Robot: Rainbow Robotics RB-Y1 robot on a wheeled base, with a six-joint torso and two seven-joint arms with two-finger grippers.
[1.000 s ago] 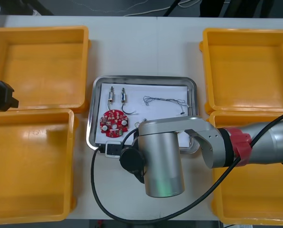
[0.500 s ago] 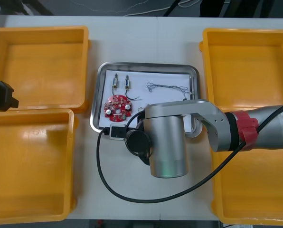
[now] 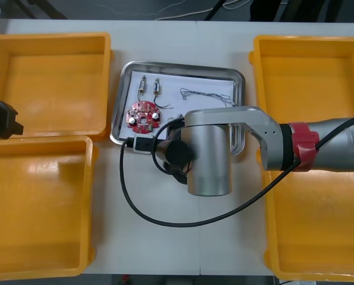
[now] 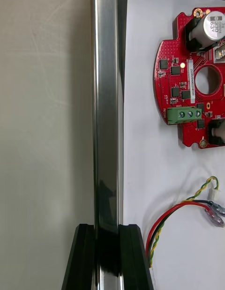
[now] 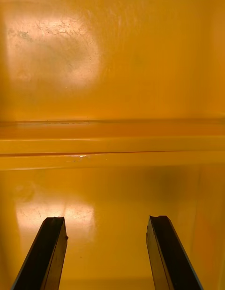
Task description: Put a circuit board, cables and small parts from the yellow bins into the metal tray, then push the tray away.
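Light worktop (image 3: 165,249) | right claw (image 4: 107,229) clamped on near rim of shiny metal tray (image 4: 106,107) | tray with round red circuit board (image 3: 142,116) inside has slid farther away, push nearly done | left claw (image 5: 107,219) apart, idle over yellow plastic bin (image 5: 112,60)

The metal tray (image 3: 183,65) sits mid-table between the yellow bins (image 3: 49,83), two on each side, up level with the far pair. On its white inside there's a round red circuit board (image 3: 142,116) at the left, two small metal parts (image 3: 142,87) side by side just beyond it, and a thin cable (image 3: 206,93) strung out toward the right. The right arm (image 3: 208,160) reaches in from the right, its silver wrist covering the tray's near edge. The left arm (image 3: 0,119) is parked at the table's left edge.
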